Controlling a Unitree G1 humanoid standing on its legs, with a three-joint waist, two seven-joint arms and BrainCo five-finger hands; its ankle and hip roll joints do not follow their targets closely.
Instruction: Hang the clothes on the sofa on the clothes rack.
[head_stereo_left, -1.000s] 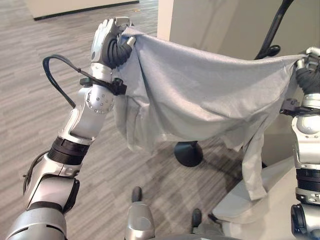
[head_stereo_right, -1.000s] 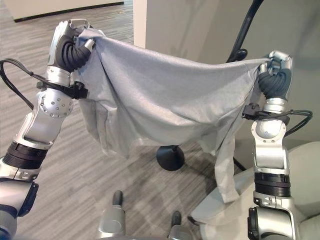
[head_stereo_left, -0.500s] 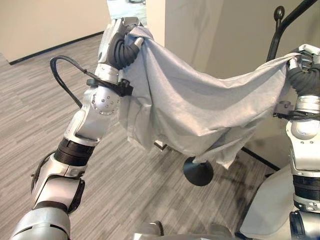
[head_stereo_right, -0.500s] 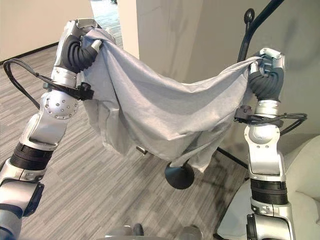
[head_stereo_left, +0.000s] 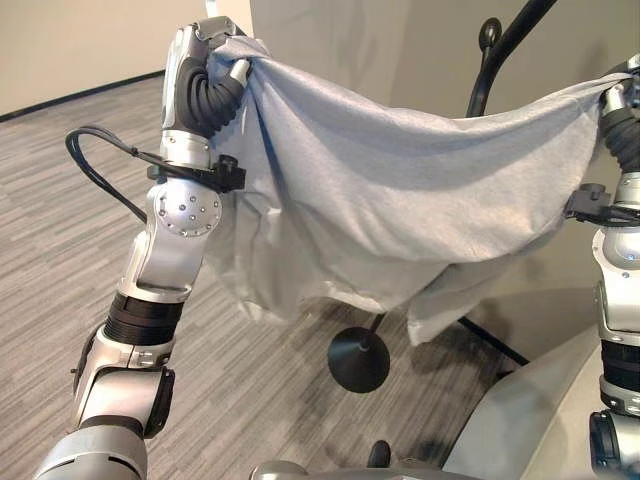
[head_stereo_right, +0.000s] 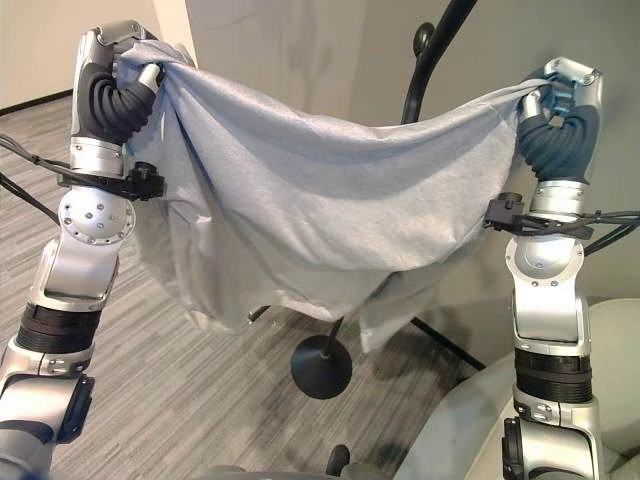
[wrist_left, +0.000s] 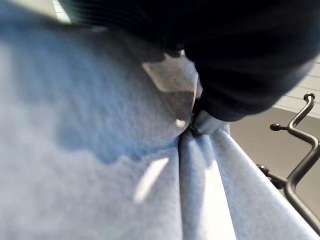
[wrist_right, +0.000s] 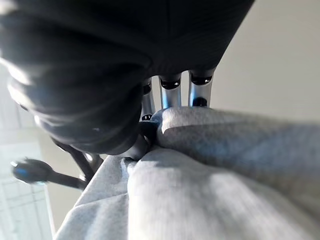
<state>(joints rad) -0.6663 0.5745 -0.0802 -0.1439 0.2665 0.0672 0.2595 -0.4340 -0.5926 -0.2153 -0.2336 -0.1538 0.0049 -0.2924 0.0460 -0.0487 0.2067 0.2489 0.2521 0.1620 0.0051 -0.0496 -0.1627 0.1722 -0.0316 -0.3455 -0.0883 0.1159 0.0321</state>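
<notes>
Grey wood-grain plank flooring (head_stereo_left: 60, 230) runs back to a beige wall (head_stereo_left: 70, 45) edged with a dark baseboard (head_stereo_left: 80, 95). A pale partition wall (head_stereo_right: 300, 55) rises nearer the camera, while a light-grey sofa cushion (head_stereo_left: 530, 420) fills the lower corner of the room under soft, even indoor light.

Clothes rack (head_stereo_right: 432, 60) behind stretched garment (head_stereo_right: 320, 200)
</notes>
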